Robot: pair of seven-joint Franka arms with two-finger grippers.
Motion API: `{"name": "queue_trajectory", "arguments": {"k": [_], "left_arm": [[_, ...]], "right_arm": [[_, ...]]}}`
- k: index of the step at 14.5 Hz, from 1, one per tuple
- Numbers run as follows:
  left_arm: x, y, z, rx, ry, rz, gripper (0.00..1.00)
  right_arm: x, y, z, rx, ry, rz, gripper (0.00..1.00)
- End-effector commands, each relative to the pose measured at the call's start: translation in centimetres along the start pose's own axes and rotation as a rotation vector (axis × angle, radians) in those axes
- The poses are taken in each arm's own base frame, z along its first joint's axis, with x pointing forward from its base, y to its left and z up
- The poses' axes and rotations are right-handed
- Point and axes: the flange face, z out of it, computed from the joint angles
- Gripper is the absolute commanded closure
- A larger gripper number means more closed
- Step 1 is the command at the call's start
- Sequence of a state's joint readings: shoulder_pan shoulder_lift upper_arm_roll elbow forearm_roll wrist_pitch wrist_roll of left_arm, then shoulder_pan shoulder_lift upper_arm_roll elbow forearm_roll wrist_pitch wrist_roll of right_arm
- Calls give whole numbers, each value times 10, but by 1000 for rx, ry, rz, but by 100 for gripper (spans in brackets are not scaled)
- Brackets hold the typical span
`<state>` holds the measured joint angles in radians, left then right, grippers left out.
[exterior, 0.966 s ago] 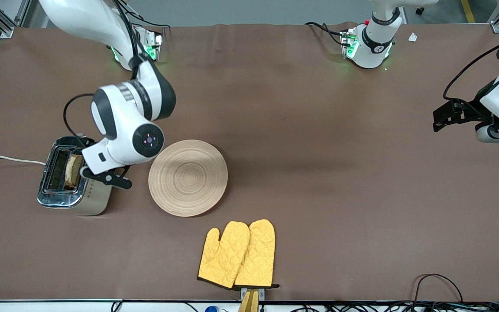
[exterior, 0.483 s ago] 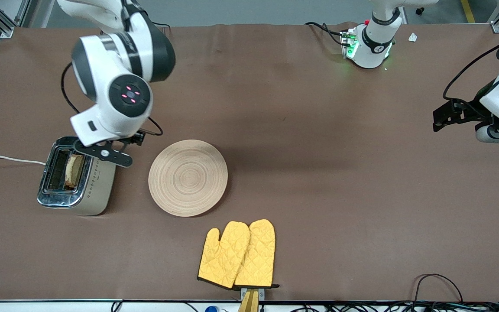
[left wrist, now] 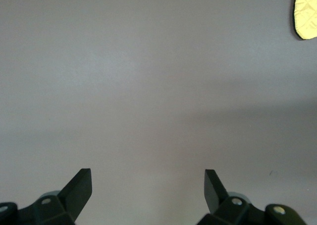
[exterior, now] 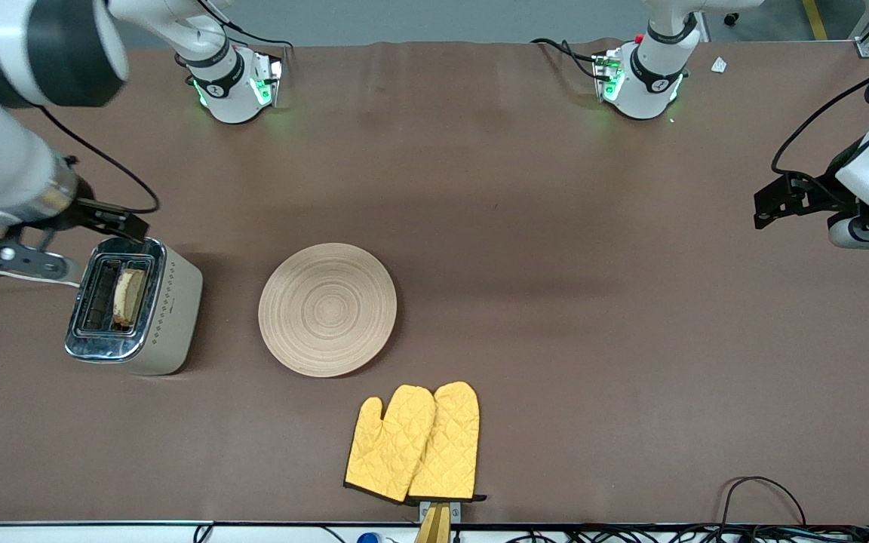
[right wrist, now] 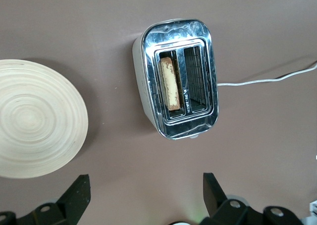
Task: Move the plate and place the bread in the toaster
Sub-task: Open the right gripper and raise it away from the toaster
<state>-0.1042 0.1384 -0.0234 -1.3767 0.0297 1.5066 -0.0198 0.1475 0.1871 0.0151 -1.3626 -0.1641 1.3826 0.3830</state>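
The cream toaster [exterior: 170,317] stands toward the right arm's end of the table, with the bread [exterior: 130,296] upright in its slot on the plate's side. The wooden plate [exterior: 327,309] lies bare beside the toaster. My right gripper [exterior: 53,243] is open and empty, raised above the table beside the toaster. In the right wrist view, the gripper [right wrist: 143,195] looks down on the toaster [right wrist: 178,86], the bread [right wrist: 170,84] and the plate [right wrist: 34,118]. My left gripper [exterior: 781,200] waits open and empty over the left arm's end of the table, and shows in the left wrist view [left wrist: 147,190].
A pair of yellow oven mitts [exterior: 413,443] lies nearer the front camera than the plate; a corner of them shows in the left wrist view [left wrist: 307,12]. The toaster's white cord [exterior: 12,277] runs off the table's end. Cables [exterior: 759,498] lie at the front edge.
My right arm has risen and swung away from over the toaster toward the table's end. The bread stays in the slot. The left arm has not moved.
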Motion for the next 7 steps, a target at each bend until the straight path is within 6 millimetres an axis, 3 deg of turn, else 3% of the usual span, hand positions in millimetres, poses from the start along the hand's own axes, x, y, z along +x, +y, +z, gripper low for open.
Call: {"name": "queue_trajectory", "arguments": {"k": [1,4,7], "left_arm": [[-3,-1,-4,11,-4,8,0],[-3,-1,-4,12,-2,8,0],[-3,0,-5,14,1,-3,0]], "right_arm": [[-25,34,-9,66,10,-46,0],[-23,87,-9,166,5,-105,0],[-20,119,-4,182,31,-178,0]]}}
